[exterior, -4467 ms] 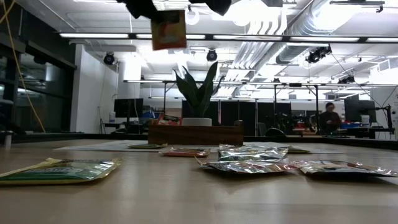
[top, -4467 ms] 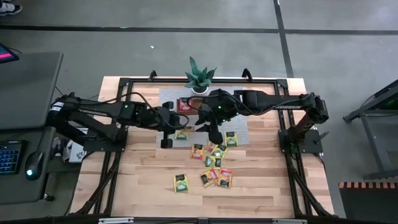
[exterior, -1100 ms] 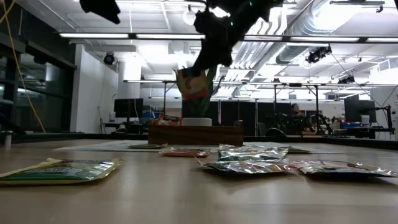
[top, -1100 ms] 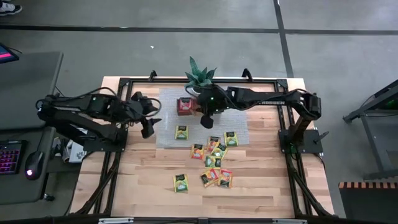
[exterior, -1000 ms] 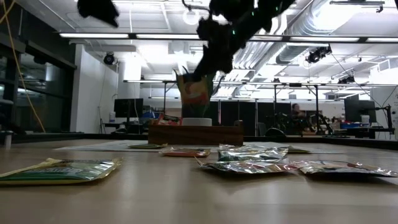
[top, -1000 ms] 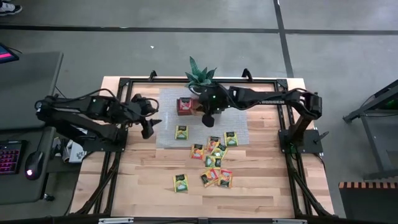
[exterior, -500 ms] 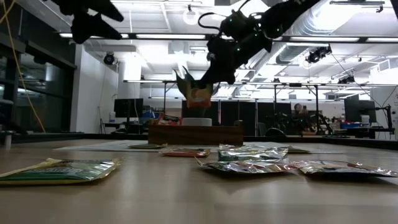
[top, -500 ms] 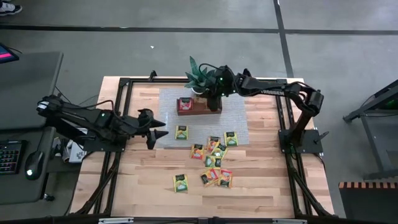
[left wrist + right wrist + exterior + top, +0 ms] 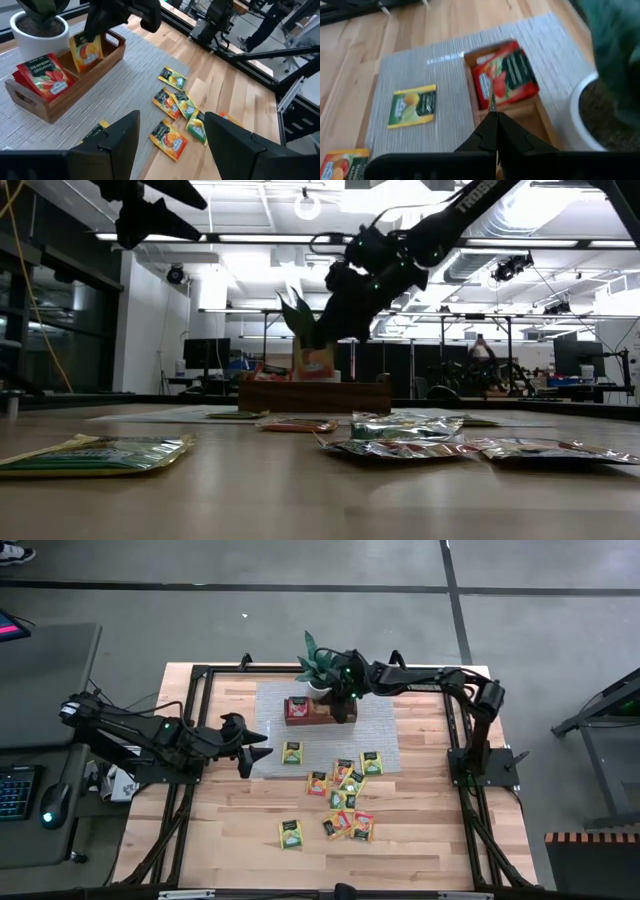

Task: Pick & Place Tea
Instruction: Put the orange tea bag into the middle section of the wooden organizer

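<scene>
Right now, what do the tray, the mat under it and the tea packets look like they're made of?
The tray looks like brown wood with a smooth finish; its walls show grain. The mat seems to be grey woven fabric, with fine ribbing. The tea packets look like glossy printed foil or plastic; which one I can't tell, but in the low view they glint.

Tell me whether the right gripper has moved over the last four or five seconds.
Yes. The right gripper went from above the loose packets toward the potted plant, and now holds an orange packet in the wooden tray.

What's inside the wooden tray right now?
The wooden tray holds red strawberry packets in one end compartment. The right hand holds an orange packet upright in the next compartment. The far end of the tray is hidden behind that arm.
</scene>
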{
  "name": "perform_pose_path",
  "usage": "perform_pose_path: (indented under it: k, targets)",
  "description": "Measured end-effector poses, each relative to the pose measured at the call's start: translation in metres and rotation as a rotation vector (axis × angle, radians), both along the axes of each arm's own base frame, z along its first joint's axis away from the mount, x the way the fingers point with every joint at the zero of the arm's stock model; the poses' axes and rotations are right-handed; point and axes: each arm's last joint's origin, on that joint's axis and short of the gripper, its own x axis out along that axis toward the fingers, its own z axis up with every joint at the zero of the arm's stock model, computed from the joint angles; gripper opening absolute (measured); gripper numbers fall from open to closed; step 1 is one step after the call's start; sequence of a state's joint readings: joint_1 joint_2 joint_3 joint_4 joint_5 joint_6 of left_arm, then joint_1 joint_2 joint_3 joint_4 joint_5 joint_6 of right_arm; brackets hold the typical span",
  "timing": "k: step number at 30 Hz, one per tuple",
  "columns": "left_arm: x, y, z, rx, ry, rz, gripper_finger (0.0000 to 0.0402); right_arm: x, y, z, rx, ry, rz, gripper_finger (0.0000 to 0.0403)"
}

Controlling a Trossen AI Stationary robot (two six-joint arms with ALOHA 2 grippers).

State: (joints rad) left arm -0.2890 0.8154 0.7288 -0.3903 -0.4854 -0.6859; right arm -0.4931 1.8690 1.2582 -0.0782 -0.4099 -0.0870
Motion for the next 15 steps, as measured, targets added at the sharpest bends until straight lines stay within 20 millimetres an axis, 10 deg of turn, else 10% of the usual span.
perform_pose_path:
  k: [15]
  targets:
    - [0.0009, -0.0001, 0.0019, -0.005, -0.023, 0.008, 0.022, 0.0019, -0.0021, -0.0093, -0.012, 0.03, -0.027, 0.0]
